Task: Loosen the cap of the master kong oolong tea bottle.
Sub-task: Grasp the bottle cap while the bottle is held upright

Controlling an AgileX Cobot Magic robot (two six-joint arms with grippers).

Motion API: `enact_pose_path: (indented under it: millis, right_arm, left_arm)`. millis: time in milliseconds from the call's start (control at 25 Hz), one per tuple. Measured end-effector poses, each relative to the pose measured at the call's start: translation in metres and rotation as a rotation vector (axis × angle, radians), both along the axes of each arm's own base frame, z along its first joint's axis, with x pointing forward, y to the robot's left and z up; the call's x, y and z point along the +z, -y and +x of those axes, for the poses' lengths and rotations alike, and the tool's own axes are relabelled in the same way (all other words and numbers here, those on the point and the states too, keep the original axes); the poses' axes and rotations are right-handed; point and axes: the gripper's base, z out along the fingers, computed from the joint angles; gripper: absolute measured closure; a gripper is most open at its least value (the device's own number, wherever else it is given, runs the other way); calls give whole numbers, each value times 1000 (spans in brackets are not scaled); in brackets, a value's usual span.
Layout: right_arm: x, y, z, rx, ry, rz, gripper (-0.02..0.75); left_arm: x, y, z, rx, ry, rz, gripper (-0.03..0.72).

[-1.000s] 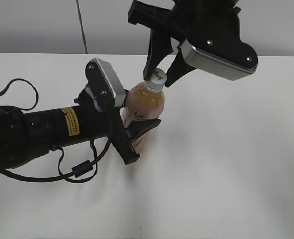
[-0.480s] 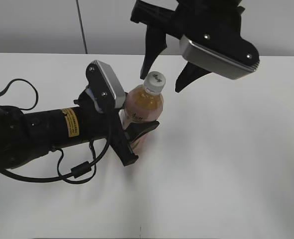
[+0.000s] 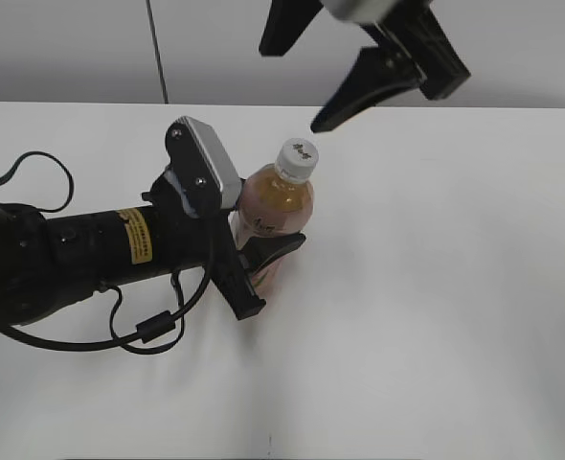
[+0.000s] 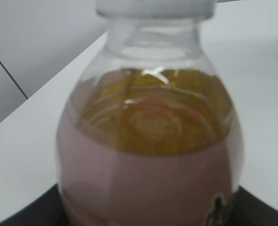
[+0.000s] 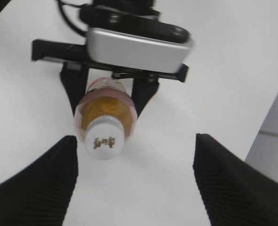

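Lab-like: bare white table [image 3: 436, 316], grey wall [image 3: 72, 48].

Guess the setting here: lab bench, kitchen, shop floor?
Likely a lab or test bench. A bare white table against a plain grey wall, with only a tea bottle on it, clamped by the left pincer while the open right pincer hangs above.

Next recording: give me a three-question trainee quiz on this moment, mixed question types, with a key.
1. True or false: the right gripper touches the cap.
2. What clamps the bottle? A) left gripper B) right gripper C) nothing
3. Fill in: seen from the right wrist view, the cap sits nearer the ___ finger of the open gripper.

Key: 1 false, it hangs open above the cap. 2 A. 3 left.
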Motion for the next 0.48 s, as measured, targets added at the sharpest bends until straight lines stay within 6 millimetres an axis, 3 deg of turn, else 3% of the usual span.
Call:
enact_pose_path:
  millis: [240, 360, 480]
  right_arm:
    - [30, -1, 11, -584, -229, 231, 160]
    - [37, -1, 13, -944, -477, 366, 160]
    - [32, 4, 11, -1318, -736, 384, 160]
  left_arm:
    - [0, 0, 0, -3, 1, 1, 292]
    - [0, 0, 0, 1, -1, 0, 292]
    - [0, 0, 0, 5, -1, -2, 292]
